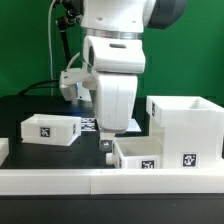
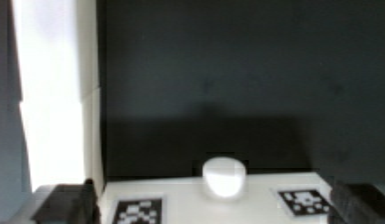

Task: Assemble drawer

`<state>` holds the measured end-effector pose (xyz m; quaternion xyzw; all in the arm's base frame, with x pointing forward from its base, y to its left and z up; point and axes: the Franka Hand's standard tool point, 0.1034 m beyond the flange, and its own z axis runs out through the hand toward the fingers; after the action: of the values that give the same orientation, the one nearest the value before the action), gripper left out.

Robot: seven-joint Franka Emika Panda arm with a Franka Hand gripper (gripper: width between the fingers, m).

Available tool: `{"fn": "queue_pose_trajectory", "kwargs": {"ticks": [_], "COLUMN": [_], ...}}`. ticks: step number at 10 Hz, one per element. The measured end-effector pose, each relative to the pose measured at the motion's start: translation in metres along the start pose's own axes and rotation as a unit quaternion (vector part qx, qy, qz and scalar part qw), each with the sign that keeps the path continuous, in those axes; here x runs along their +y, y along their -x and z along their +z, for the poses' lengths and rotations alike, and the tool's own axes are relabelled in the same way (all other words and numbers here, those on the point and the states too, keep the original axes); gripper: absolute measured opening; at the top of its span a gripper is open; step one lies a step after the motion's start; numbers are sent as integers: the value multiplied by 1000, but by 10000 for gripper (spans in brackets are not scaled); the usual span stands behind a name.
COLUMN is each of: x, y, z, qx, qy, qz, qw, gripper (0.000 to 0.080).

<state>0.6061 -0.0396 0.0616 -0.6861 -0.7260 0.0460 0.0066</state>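
The tall cubic shell stands at the exterior view's right, with a tag on its front. One shallow tray lies at the left. The second tray lies at the shell's left side, beside my gripper, which hangs low over that tray's left end. In the wrist view my gripper is open. Its dark fingers stand on either side of the tray's white face, which carries a round knob and two tags. I cannot tell whether the fingers touch the face.
Low white border rails run along the table's front edge. The marker board lies behind the gripper, mostly hidden by it. A white strip runs along one side of the black table in the wrist view.
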Motion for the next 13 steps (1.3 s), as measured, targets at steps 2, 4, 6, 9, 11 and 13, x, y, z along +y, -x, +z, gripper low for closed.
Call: {"fn": "queue_pose_trajectory", "kwargs": {"ticks": [2,4,6,9,11,13], "x": [-1,-5,-7,-13,-17,-17], "y": [1,10,12,13,13,3], "z": [1,11,17,32,41,42], "qx": [0,46,74,129,146,147], "qy": [-1,-5,-11,-21,-27,-28], "qz": [1,-11,-5,7,18,23], "qw": [1000,999,997,991,989,988], "gripper": [649,649,649,649,649,649]}}
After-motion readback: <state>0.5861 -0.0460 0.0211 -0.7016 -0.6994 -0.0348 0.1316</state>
